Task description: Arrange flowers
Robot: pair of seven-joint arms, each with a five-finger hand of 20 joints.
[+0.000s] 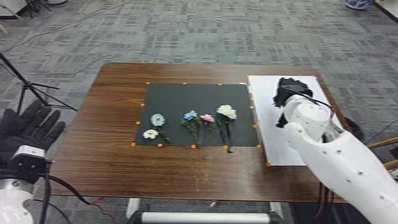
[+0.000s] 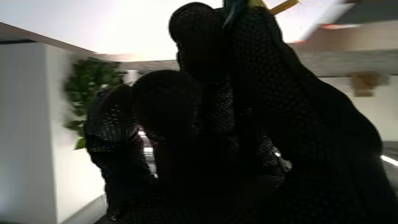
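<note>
On the bench (image 1: 178, 182), your flowers lie on the black mat (image 1: 178, 100): at its left the pale blue flower (image 1: 157, 120) with the small white flower (image 1: 150, 134) just nearer you, then, going right, the blue flower (image 1: 190, 115), the pink flower (image 1: 208, 118) and the large white flower (image 1: 227, 111). Your right robot hand (image 1: 291, 90) is at the far part of the white board (image 1: 284, 147), right of the mat, and you cannot tell whether it is open or gripping anything; your left robot hand (image 1: 34, 131) is open off the bench's left side, fingers extended.
</note>
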